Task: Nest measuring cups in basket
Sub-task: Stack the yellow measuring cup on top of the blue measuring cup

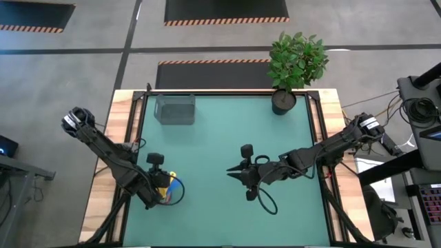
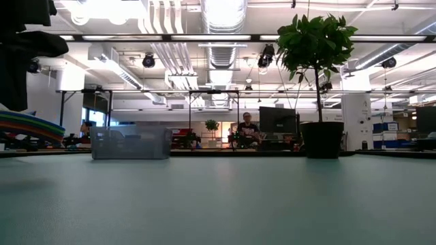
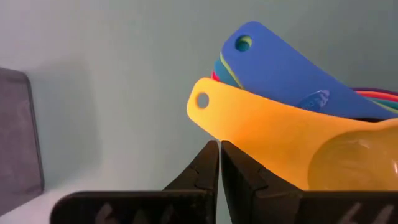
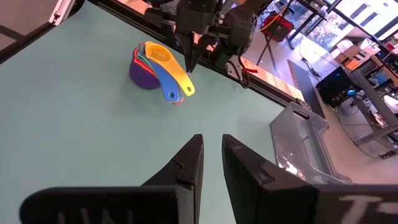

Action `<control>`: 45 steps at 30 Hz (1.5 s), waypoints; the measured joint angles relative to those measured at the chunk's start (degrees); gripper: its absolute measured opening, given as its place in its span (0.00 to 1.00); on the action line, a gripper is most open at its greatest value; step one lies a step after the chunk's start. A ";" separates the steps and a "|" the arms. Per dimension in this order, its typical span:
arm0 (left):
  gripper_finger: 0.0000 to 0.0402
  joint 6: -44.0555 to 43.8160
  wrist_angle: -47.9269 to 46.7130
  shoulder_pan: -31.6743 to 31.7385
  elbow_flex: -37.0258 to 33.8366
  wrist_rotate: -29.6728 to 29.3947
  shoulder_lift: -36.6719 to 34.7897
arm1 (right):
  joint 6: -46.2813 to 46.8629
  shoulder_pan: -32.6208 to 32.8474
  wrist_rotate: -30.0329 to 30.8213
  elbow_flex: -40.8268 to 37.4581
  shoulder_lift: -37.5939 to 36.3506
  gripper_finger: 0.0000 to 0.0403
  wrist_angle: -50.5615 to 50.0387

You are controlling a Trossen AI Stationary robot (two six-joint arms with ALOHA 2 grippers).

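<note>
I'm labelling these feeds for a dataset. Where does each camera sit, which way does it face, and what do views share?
High view: overhead, straight down on the table; both arms show.
Low view: table height, level toward the room; basket and plant ahead.
Left wrist view: on the left arm, past the left gripper at the measuring cups.
Right wrist view: on the right arm, past the right gripper across the table.
Shared: right wrist and high views both show cups and basket.
</note>
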 joint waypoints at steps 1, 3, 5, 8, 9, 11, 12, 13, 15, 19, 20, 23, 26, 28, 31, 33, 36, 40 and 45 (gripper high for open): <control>0.00 0.07 -0.01 0.00 0.00 0.00 0.00 | 0.00 0.01 0.00 0.00 0.00 0.12 -0.01; 0.00 0.11 0.05 0.00 0.00 0.00 0.00 | 0.00 0.01 0.00 0.00 0.00 0.12 0.00; 0.00 0.21 0.83 -0.02 0.00 0.60 0.00 | 0.00 0.01 0.00 0.00 0.00 0.12 0.01; 0.00 0.51 2.45 -0.09 0.00 1.35 0.00 | 0.00 0.01 0.00 0.00 0.00 0.12 0.01; 0.00 1.06 2.89 -0.10 0.00 2.28 0.00 | 0.00 0.01 0.01 0.00 0.00 0.12 0.00; 0.00 2.26 2.63 -0.11 0.28 3.90 0.00 | 0.00 0.01 0.00 -0.02 0.00 0.12 0.01; 0.00 2.44 2.08 -0.11 0.67 3.92 0.00 | 0.00 0.01 0.01 -0.01 0.00 0.12 0.01; 0.00 2.58 1.98 -0.11 1.06 3.80 0.00 | 0.00 -0.01 0.00 -0.02 0.00 0.12 0.01; 0.00 3.31 1.93 -0.10 1.77 3.21 -0.14 | 0.00 0.01 0.00 -0.02 0.00 0.12 0.01; 0.00 3.91 1.19 -0.09 2.62 1.17 -0.23 | 0.00 -0.01 0.00 -0.02 0.02 0.12 0.01; 0.00 3.90 0.51 -0.09 2.64 1.09 -0.26 | 0.00 0.01 0.00 -0.02 0.00 0.12 -0.01; 0.00 2.77 -3.43 -0.11 2.26 1.18 -0.26 | 0.09 0.01 0.00 -0.02 0.02 0.12 -0.02; 0.00 1.04 -6.59 -0.09 0.83 1.33 -0.26 | 0.08 0.01 0.00 -0.02 0.02 0.12 -0.02; 0.00 0.87 -5.89 -0.09 -0.27 1.37 -0.26 | 0.04 0.01 0.01 -0.02 0.02 0.12 -0.02; 0.00 0.91 -2.75 -0.09 -1.69 1.50 -0.26 | 0.04 0.01 0.00 -0.02 0.02 0.12 -0.02; 0.00 1.28 -0.61 -0.09 -2.50 2.19 -0.26 | 0.02 0.01 0.00 -0.02 0.02 0.12 -0.02; 0.00 1.79 1.68 -0.09 -2.80 2.48 -0.27 | 0.09 0.01 0.00 -0.02 0.02 0.12 -0.04; 0.00 2.00 1.93 -0.09 -1.44 2.46 -0.31 | 0.05 0.01 0.00 -0.02 0.02 0.12 -0.04; 0.00 2.22 3.89 -0.09 0.07 2.46 -0.31 | 0.04 0.01 0.00 -0.02 0.02 0.12 -0.05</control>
